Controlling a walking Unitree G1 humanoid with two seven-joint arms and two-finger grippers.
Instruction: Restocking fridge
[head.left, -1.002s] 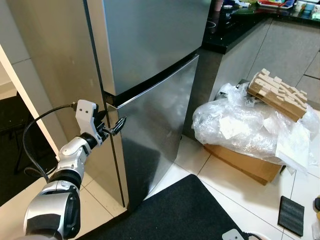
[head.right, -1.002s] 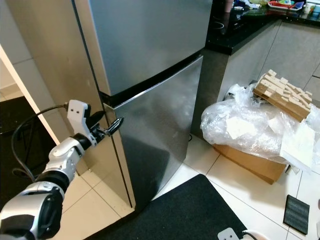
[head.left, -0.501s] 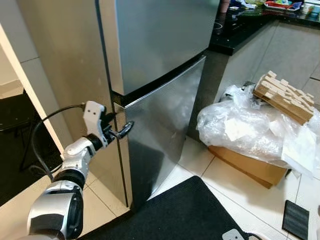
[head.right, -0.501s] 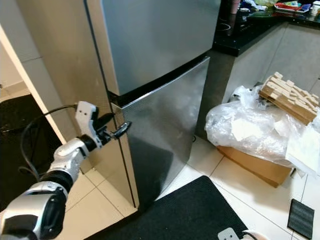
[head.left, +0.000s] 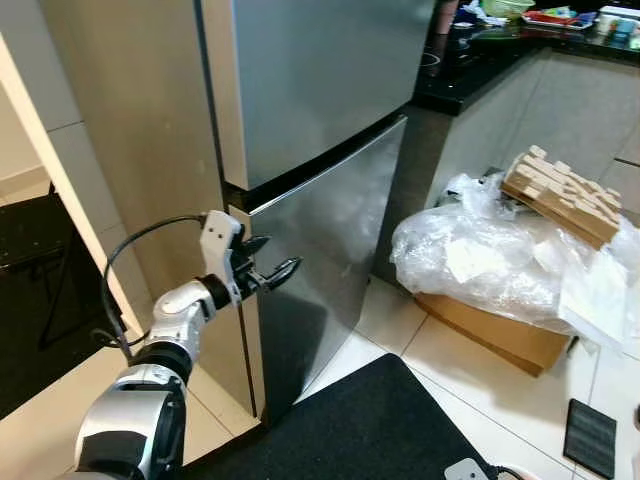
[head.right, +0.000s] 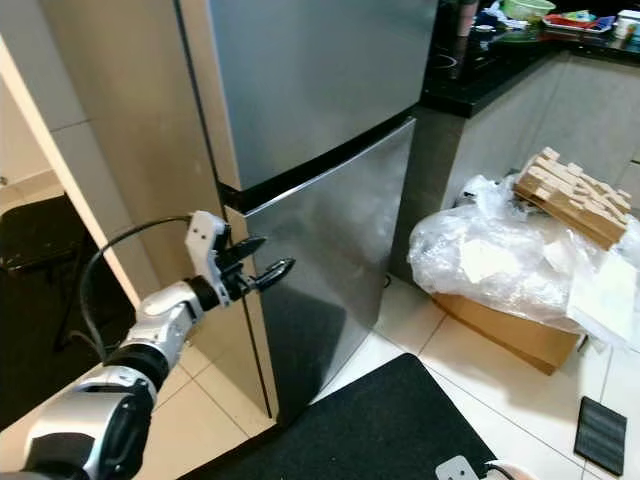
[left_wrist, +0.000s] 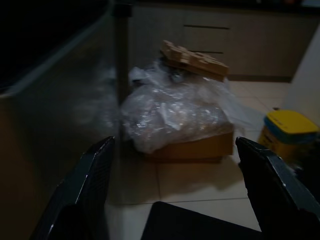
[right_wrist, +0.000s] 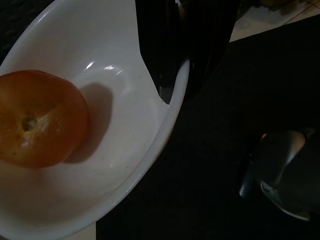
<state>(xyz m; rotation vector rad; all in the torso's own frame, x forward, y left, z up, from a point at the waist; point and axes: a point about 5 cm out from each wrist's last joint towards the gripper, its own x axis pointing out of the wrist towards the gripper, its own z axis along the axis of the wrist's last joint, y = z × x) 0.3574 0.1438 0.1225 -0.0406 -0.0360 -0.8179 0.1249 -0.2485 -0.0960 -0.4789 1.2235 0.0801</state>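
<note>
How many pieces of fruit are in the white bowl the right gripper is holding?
1. A single orange-red fruit lies inside the white bowl, against its wall, away from the rim where the right gripper clamps it. Part of the bowl is out of frame, so more could be hidden.

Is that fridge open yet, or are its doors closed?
Closed. Both doors of the fridge sit flush, with only the dark seam between them. The left gripper, fingers spread open, hovers at the lower door's edge.

no readable text, labels or brands on any surface
</note>
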